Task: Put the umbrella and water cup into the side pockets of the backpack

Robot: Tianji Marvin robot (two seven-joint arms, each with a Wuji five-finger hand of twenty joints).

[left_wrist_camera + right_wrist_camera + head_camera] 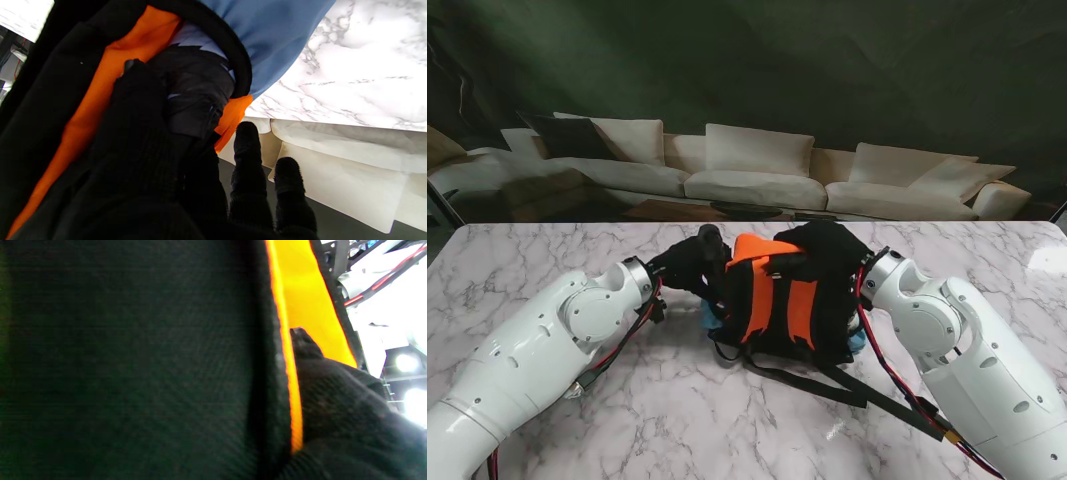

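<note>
Stand view, table: white marble top (547, 250), both arms reaching in from the near corners toward its middle.
Sofa: cream cushions (747, 170) past the far edge of the table.
Backpack: black and orange (772, 300), standing between the 2 hands at mid-table, black straps (847, 385) trailing toward me and to the right.
Left side pocket: blue fabric with a black elastic rim (240, 63) – a dark folded umbrella (196, 90) sits inside the mouth, its end sticking out toward the hand.
Left hand: black glove (692, 262) at the pack's left side; in the left wrist view the fingers (140, 110) lie part open against the umbrella, 2 others (247, 146) stick out free beside it.
Right hand: black glove (832, 245) draped over the pack's top right – right wrist view is filled with black fabric and an orange edge (283, 326); one fingertip (300, 338) presses on it, grip cannot be told.
Water cup: not made out; a small blue patch (857, 340) shows at the pack's right side.
</note>
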